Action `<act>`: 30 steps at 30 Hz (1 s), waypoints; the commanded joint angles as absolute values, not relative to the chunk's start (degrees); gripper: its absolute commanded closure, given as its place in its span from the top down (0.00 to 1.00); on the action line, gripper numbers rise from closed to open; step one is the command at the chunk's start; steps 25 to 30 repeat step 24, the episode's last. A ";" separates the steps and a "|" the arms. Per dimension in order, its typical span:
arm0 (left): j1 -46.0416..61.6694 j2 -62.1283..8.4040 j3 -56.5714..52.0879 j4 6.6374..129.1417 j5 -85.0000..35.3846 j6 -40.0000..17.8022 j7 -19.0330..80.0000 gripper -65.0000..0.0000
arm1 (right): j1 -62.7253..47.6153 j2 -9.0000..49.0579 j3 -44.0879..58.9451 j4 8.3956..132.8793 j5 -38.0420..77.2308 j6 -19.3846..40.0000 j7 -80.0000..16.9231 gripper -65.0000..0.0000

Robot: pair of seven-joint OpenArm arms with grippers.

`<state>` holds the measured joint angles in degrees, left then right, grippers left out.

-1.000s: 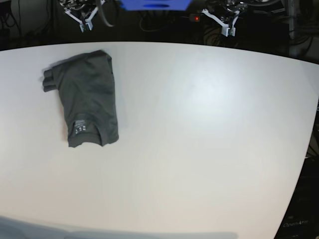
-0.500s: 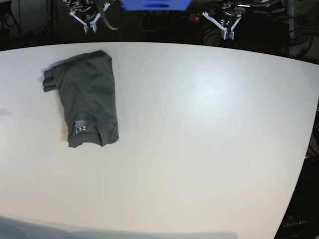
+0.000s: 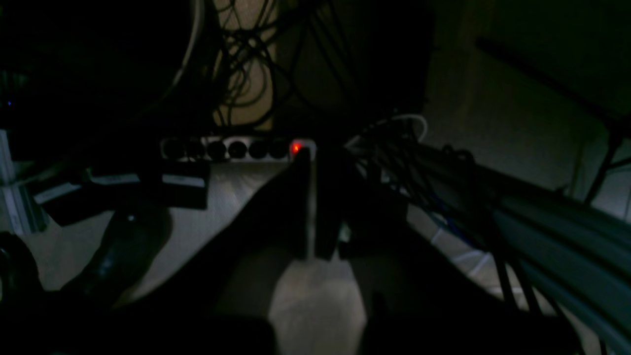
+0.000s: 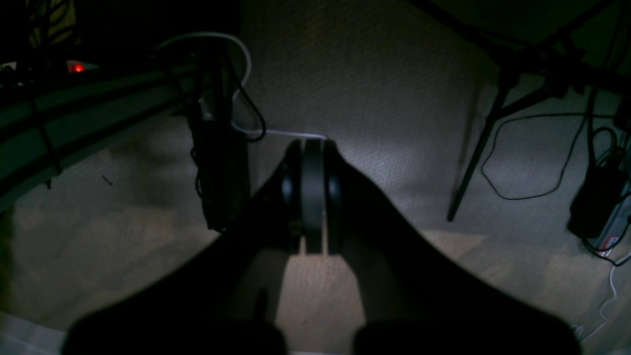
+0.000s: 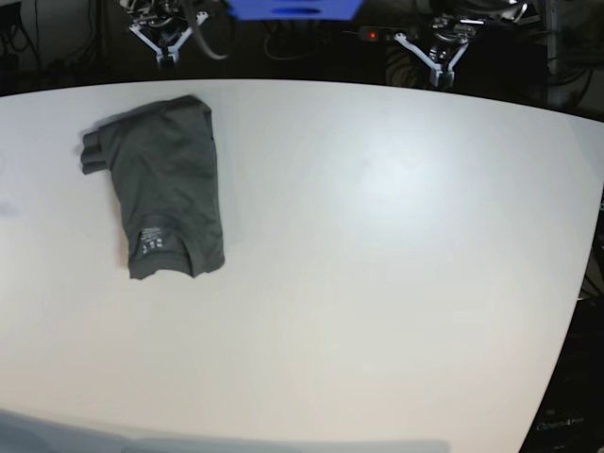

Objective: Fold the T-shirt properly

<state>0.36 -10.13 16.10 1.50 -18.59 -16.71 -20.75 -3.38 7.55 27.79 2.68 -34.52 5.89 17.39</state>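
Observation:
The dark grey T-shirt (image 5: 165,184) lies folded into a narrow bundle on the left part of the white table (image 5: 377,264), its neck label facing up near the front end. Both arms are drawn back beyond the table's far edge, well apart from the shirt. My left gripper (image 5: 441,75) hangs at the back right, and its wrist view shows the fingers (image 3: 311,197) pressed together over the floor. My right gripper (image 5: 167,60) hangs at the back left, with its pads (image 4: 312,192) shut on nothing.
Behind the table are dark cables, a power strip (image 3: 236,149) with a red light, and a blue object (image 5: 293,8) at the top centre. The right wrist view shows carpeted floor, stand legs (image 4: 473,162) and loose cords.
The left gripper has shifted to the right behind the far edge and the right gripper has moved very slightly. The T-shirt has not moved.

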 commanded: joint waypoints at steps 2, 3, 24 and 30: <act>0.48 -10.07 16.22 1.54 -18.33 -17.01 -21.14 0.04 | -3.74 7.87 27.91 2.68 -34.51 5.67 17.89 0.00; 0.48 -9.98 16.22 1.54 -18.33 -17.01 -21.14 0.04 | -3.74 7.87 27.91 2.68 -34.51 5.67 17.89 0.00; 1.27 -9.80 16.22 2.15 -18.33 -17.01 -21.58 0.04 | -4.70 7.87 27.91 2.95 -34.42 5.67 17.98 0.00; 1.27 -9.80 16.22 2.15 -18.33 -17.01 -21.58 0.04 | -4.70 7.87 27.91 2.95 -34.42 5.67 17.98 0.00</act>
